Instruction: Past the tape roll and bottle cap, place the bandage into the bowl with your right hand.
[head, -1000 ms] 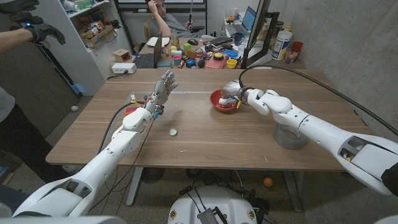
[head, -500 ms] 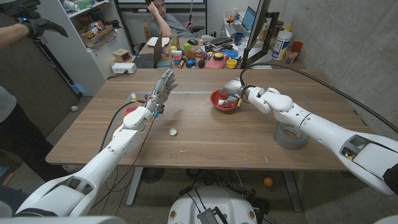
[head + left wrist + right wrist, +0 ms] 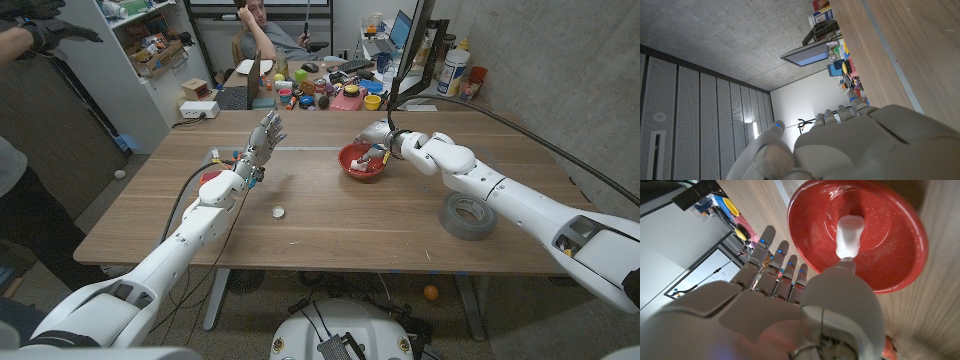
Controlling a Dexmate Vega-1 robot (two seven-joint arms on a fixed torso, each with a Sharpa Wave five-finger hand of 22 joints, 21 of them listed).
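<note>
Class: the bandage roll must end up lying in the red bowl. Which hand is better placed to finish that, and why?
Right. The right hand is at the bowl, with the bandage over its inside. The left hand is raised, apart from the bowl, holding nothing.

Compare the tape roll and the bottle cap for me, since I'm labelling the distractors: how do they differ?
The tape roll is grey, a thick ring with an open middle; the bottle cap is white, a small low disc. The roll is far larger. It lies beside the right arm, the cap nearer the left arm. Both lie flat on the wooden table, untouched by either hand.
</note>
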